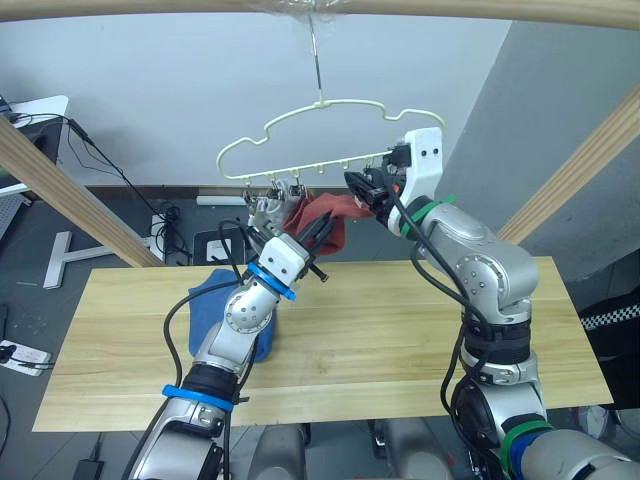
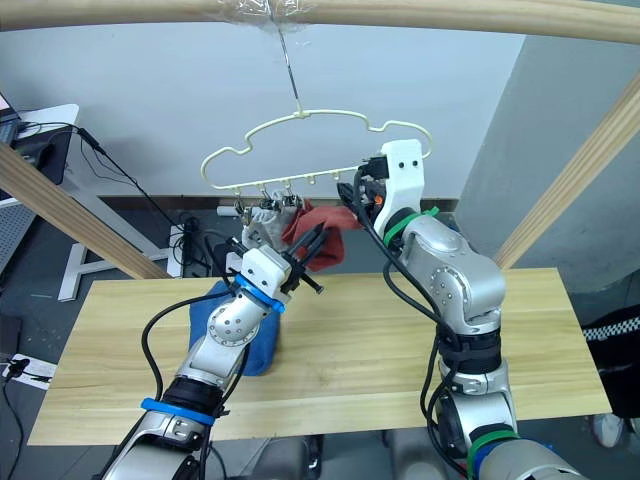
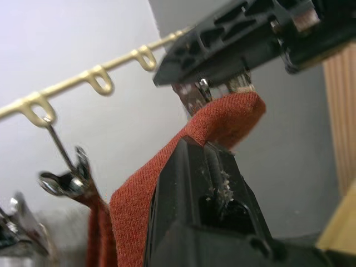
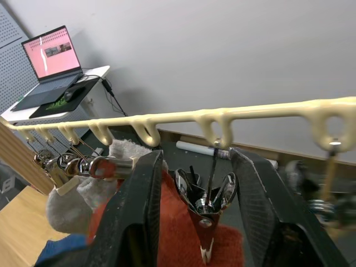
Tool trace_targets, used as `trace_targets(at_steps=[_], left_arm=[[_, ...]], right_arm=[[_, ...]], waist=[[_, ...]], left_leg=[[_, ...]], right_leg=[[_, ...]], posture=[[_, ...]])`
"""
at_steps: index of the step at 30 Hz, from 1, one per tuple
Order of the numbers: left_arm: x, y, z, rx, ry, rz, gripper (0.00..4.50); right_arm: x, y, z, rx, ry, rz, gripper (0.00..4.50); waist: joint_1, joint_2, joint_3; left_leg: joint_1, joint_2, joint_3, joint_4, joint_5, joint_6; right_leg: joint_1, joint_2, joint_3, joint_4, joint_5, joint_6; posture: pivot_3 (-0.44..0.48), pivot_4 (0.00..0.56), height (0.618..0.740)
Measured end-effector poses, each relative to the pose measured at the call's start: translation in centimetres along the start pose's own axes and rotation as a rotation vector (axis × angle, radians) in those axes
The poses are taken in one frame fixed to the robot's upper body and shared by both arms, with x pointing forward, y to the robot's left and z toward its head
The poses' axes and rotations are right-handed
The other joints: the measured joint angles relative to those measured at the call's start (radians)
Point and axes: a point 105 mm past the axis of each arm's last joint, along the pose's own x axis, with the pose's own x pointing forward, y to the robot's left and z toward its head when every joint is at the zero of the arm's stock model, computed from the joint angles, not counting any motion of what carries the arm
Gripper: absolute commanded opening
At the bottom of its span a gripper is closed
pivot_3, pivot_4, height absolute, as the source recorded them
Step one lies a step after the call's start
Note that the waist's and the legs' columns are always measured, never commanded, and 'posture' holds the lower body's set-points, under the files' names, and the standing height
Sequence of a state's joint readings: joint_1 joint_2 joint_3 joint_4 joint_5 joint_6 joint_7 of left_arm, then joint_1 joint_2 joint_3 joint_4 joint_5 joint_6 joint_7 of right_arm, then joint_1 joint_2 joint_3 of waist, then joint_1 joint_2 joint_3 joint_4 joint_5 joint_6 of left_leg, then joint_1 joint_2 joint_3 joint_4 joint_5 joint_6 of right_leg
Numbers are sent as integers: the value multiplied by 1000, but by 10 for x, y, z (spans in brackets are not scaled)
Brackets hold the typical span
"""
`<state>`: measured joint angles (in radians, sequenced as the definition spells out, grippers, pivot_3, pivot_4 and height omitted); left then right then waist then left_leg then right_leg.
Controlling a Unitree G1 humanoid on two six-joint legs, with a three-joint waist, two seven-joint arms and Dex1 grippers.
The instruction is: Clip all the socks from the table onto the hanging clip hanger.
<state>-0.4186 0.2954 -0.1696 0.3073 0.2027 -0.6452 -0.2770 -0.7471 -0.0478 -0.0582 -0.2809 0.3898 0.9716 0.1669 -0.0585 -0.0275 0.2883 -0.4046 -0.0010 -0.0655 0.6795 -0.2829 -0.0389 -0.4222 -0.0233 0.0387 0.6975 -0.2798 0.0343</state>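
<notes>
The pale-yellow clip hanger (image 1: 320, 140) hangs by its hook from the wooden pole at the top centre of the frame, its row of metal clips along the lower bar. The right tool (image 4: 196, 214) is up at that bar, right of centre, its two black fingers part open on either side of one metal clip (image 4: 206, 208) and touching its handles. The left tool (image 1: 312, 240), just below and left of centre, is closed on a rust-red sock (image 1: 325, 215), lifting its edge up against that clip. The sock's cloth drapes from the clip down over the left tool. Further left on the bar, the other end of the same rust-red sock (image 3: 99, 236) hangs from a clip, and beside it a light grey sock (image 4: 69, 203) also hangs clipped. On the desk (image 1: 380, 330), in the lower left, blue socks (image 1: 215, 310) lie partly behind the left arm.
</notes>
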Motion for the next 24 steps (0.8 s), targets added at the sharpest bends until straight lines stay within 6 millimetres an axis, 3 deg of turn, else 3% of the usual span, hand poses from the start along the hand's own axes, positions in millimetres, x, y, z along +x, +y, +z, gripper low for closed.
trace_targets(at_steps=[6,15,24], left_arm=[[-9,-15,-12,-113,67,-122,0],[-8,-18,-7,-128,61,-173,0],[-19,-13,-10,-140,97,-190,0]], right_arm=[[-22,0,10,-53,1,51,1946],[-50,2,13,-147,22,131,1946],[-68,2,-22,-209,156,171,1946]], waist=[[0,0,0],[0,0,0],[1,0,0]], left_leg=[[0,0,0,0,0,0],[0,0,-1,0,1,1],[0,-1,-1,1,1,1]], right_leg=[[0,0,0,0,0,0],[0,0,0,0,0,0],[1,0,0,0,0,0]], posture=[[-42,228,720],[-51,230,720],[-45,228,720]])
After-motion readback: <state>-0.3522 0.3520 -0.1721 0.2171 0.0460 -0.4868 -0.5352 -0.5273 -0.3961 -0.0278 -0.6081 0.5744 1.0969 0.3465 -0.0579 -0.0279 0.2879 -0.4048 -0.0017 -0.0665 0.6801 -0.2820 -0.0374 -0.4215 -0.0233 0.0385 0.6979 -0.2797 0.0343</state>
